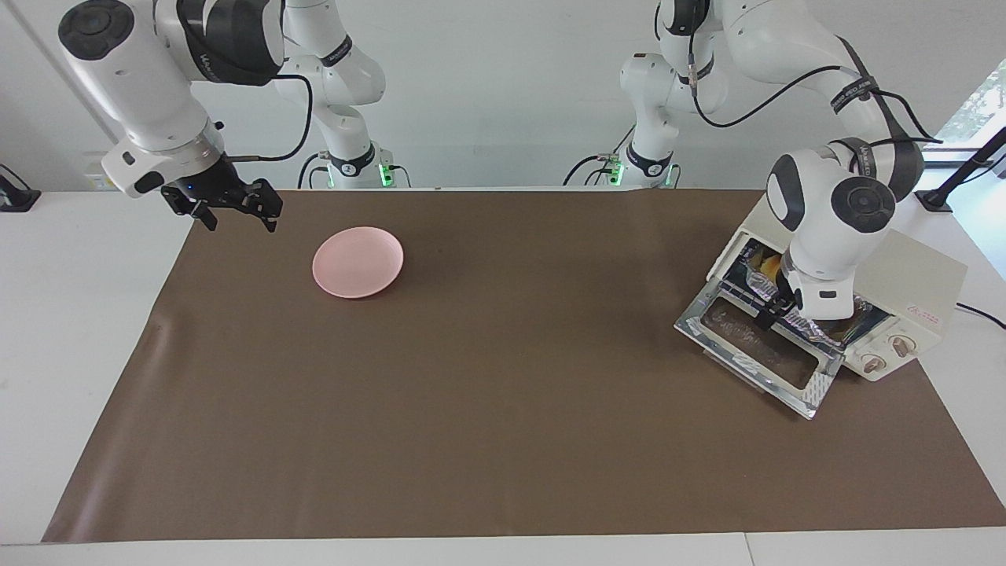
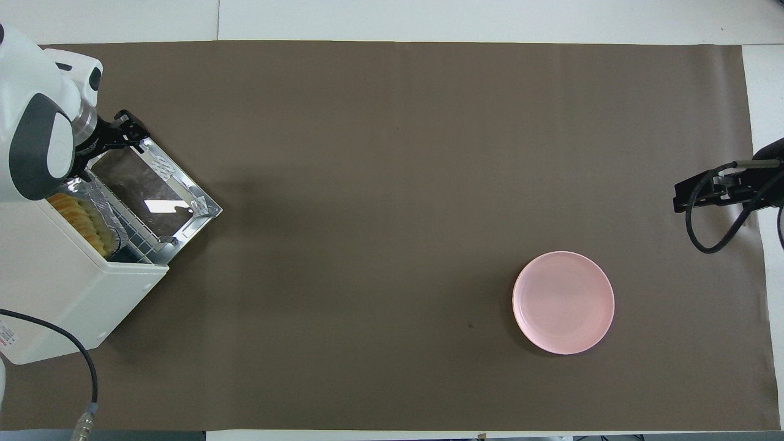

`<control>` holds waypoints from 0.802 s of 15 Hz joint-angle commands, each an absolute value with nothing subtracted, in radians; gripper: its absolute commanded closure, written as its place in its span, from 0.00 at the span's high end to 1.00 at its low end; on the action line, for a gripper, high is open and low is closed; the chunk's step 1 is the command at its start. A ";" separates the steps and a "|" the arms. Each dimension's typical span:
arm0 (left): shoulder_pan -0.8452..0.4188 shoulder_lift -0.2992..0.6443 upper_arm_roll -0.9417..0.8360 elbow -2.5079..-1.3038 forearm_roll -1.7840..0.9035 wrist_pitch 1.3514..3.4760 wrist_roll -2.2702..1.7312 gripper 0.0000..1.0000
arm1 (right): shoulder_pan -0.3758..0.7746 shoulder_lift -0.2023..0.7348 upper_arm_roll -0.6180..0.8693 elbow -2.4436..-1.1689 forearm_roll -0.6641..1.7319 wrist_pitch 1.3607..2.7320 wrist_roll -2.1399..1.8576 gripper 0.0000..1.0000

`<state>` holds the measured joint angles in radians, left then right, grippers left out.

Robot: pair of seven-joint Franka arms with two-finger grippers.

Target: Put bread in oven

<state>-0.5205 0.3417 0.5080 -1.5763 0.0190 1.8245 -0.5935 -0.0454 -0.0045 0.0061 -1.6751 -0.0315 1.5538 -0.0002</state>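
Over oven (image 1: 912,287) door: left pincer (image 1: 774,313) empty, agape.

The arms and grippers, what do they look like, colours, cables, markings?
Both arms are glossy white with rounded joints, dark grey caps and black bands carrying small lettering. Black cables loop along each arm. The left gripper and right gripper are black, two-fingered, on white wrist blocks. Green lights glow at both bases.

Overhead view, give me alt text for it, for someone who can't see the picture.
The bread lies inside the cream-white oven, whose glass door hangs open at the left arm's end of a brown mat. The open left gripper is empty over the door's edge. An empty pink plate sits toward the right arm's end, where the right gripper waits.
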 commanded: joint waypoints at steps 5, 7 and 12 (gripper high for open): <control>-0.535 0.226 0.520 -1.502 -0.038 1.614 -0.366 1.00 | -0.052 -0.026 0.012 -1.697 -0.046 1.549 -0.014 1.00; -0.557 0.172 0.518 -1.503 -0.037 1.524 -0.277 1.00 | -0.052 -0.026 0.012 -1.697 -0.046 1.549 -0.014 1.00; -0.530 0.054 0.500 -1.531 -0.034 1.370 -0.005 1.00 | -0.052 -0.026 0.012 -1.697 -0.046 1.549 -0.014 1.00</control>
<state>-0.5496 0.1173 0.5114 -1.4873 -0.0262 1.4054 -0.0814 -0.0454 -0.0045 0.0061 -1.6751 -0.0315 1.5538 -0.0002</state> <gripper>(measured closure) 0.000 0.000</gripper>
